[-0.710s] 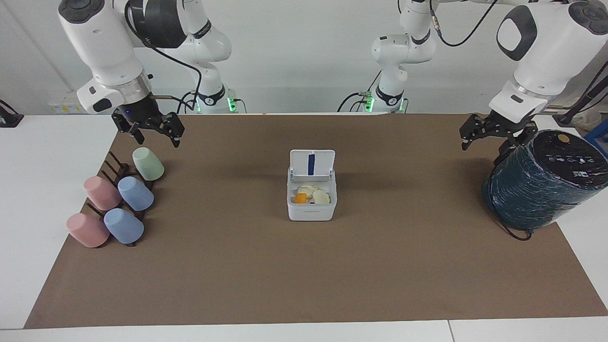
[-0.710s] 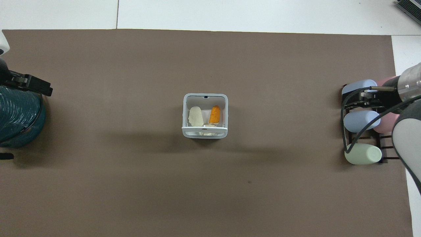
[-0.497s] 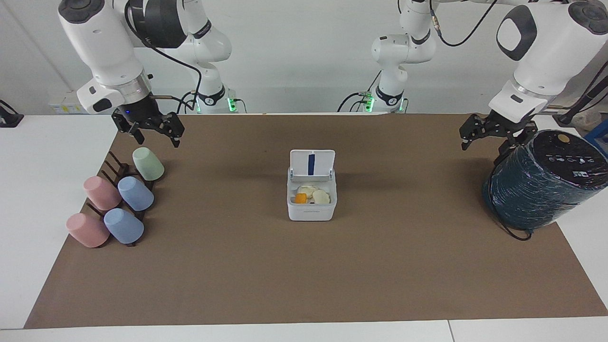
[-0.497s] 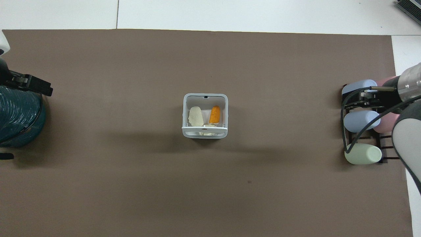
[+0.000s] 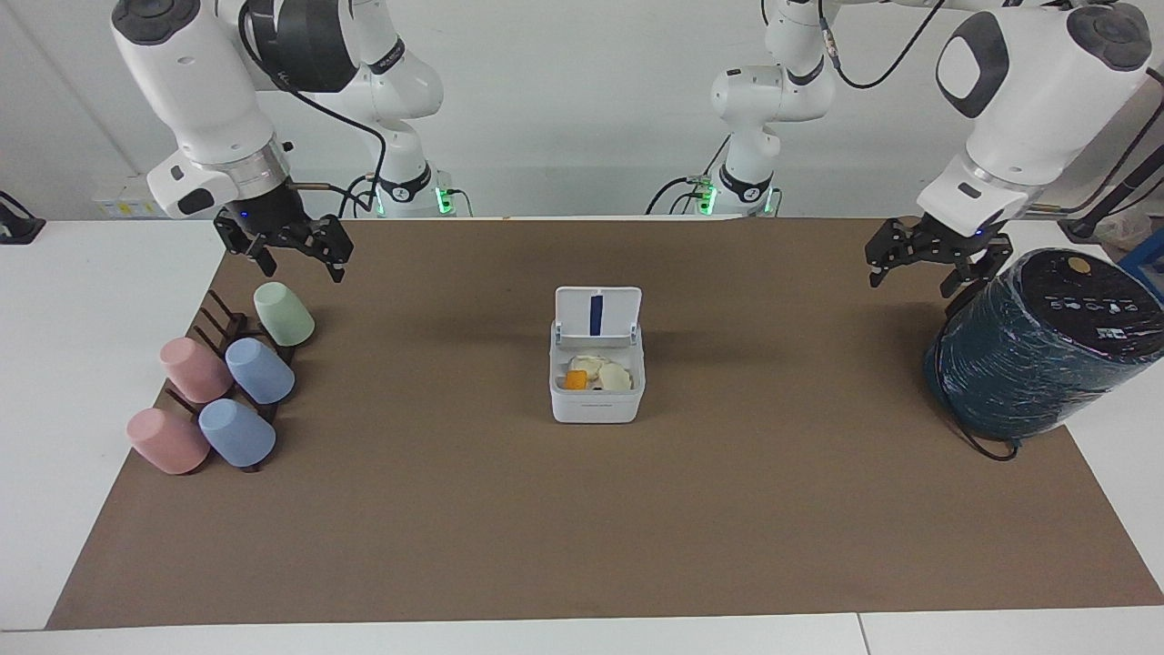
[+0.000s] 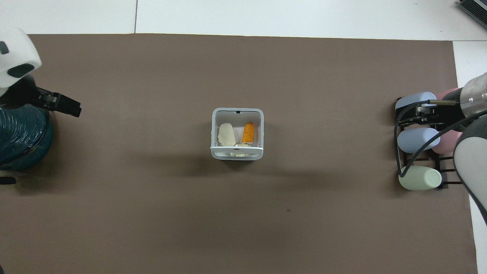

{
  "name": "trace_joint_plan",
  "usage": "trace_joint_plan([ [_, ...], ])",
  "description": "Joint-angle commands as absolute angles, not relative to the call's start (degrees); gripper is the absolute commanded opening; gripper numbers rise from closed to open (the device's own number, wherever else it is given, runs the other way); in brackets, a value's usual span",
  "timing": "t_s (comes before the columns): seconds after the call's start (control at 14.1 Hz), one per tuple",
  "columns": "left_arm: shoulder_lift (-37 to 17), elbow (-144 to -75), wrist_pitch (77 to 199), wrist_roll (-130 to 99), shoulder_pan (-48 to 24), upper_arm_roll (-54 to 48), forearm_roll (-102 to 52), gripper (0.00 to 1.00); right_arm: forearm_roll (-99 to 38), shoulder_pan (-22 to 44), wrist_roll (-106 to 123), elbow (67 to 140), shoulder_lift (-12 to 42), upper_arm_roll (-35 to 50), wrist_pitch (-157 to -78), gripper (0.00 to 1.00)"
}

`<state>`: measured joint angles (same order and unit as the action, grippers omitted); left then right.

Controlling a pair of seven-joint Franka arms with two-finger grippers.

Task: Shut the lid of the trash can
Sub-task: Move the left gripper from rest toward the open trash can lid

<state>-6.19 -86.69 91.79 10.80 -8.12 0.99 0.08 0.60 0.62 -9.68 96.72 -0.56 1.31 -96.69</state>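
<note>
1. The trash can (image 5: pixel 596 391) stands near the middle of the brown mat (image 5: pixel 582 546), well apart from everything else on the table.
2. Its lid (image 5: pixel 597 314) is up — hinged at the edge nearer the robots, standing roughly upright with the blue stripe on its inner face turned away from them.
3. Inside the open can lie a pale scrap (image 6: pixel 225 134) and an orange piece (image 6: pixel 248 132), side by side.
4. The left gripper (image 5: pixel 926 259) hangs in the air over the mat at the left arm's end of the table, just beside the top of the big dark teal cylinder (image 5: pixel 1032 359); its fingers are spread and hold nothing. It touches neither the cylinder nor the can.
5. From overhead the left gripper's dark fingers (image 6: pixel 62 106) show past the cylinder's edge, pointing toward the can but well apart from it.
6. The right gripper (image 5: pixel 289 246) hangs over the mat's edge at the right arm's end, above the rack of cups — fingers spread, empty.
7. A green cup lies on that dark rack (image 5: pixel 223 320) along with two blue cups (image 5: pixel 259 370) and two pink cups (image 5: pixel 194 368), all tipped on their sides.
8. The cylinder has a black round top (image 5: pixel 1087 296) and rests partly on the mat, partly on the white table (image 5: pixel 91 364).
</note>
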Motion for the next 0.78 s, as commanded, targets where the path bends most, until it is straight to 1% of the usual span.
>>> trace_joint_plan([
  [0.0, -1.7, -93.4, 93.2, 2.1, -14.0, 1.4, 1.4, 1.00, 0.8, 0.3, -9.1, 97.2, -1.1, 1.5, -96.4, 1.00],
  [0.28, 2.5, -102.2, 96.9, -8.2, -21.6, 1.4, 0.9, 1.00, 0.8, 0.2, -9.0, 97.2, -1.1, 1.5, -96.4, 1.00],
  [0.35, 3.5, -104.1, 97.9, -10.1, -23.2, 1.4, 0.6, 0.93, 0.8, 0.2, -9.0, 97.2, -1.1, 1.6, -96.4, 1.00],
  [0.5, 4.9, -106.9, 98.7, -13.7, -26.1, 1.4, -0.8, 0.72, 0.8, 0.2, -9.0, 97.2, -1.1, 1.6, -96.4, 1.00],
  [0.57, 5.4, -107.6, 98.6, -15.2, -27.1, 1.3, -1.5, 0.64, 0.8, 0.2, -9.0, 97.2, -1.1, 1.6, -96.4, 1.00],
  [0.64, 5.7, -108.0, 98.5, -16.5, -28.3, 1.4, -1.8, 0.58, 0.8, 0.3, -9.0, 97.2, -1.1, 1.6, -96.4, 1.00],
  [0.71, 5.9, -108.5, 98.5, -17.9, -29.6, 1.4, -1.8, 0.57, 0.8, 0.3, -9.0, 97.2, -1.1, 1.5, -96.4, 1.00],
])
